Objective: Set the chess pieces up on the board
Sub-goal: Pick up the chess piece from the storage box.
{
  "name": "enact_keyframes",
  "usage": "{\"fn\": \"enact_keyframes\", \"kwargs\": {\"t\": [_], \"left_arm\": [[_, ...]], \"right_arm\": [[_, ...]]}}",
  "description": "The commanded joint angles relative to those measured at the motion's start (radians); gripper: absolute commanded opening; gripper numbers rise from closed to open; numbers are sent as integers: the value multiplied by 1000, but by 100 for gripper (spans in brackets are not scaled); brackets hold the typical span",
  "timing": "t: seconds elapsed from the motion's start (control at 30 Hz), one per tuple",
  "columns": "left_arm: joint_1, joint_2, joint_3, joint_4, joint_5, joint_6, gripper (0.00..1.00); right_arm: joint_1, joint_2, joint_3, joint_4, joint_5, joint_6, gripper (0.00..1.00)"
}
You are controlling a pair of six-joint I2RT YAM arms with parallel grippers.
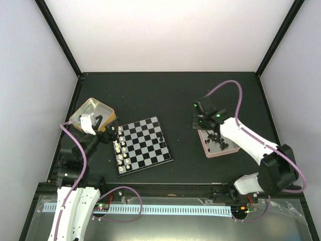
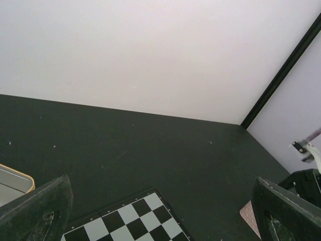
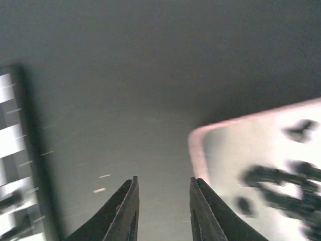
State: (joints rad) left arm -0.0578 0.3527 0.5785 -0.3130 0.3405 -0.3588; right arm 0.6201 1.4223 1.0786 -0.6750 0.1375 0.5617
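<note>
Top camera looks down on all; low wrist cameras both catch the board [image 1: 144, 145].

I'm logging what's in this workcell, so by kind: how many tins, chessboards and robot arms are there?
Tins: 2 (gold tin, pink-rimmed tin)
Chessboards: 1 (the board)
Robot arms: 2 (left arm, right arm)
Total: 5
The chess pieces are too small to count here.

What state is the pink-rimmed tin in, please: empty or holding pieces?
Not empty: several black chess pieces lie inside the pink-rimmed tin, visible in the top and right wrist views.
</note>
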Motion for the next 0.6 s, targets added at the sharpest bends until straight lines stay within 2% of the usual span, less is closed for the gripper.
{"fn": "enact_keyframes", "kwargs": {"t": [0.0,0.2,0.57], "left_arm": [[9,-5,10,10,-10,14,99],[9,6,17,4,-7,15,99],[9,8,14,5,-5,16,99]], "right_arm": [[-169,-52,-111,-18,89,3,29],[-310,-64,-212,18,51,-32,24],[-366,-18,-268,35,31,-37,20]]}}
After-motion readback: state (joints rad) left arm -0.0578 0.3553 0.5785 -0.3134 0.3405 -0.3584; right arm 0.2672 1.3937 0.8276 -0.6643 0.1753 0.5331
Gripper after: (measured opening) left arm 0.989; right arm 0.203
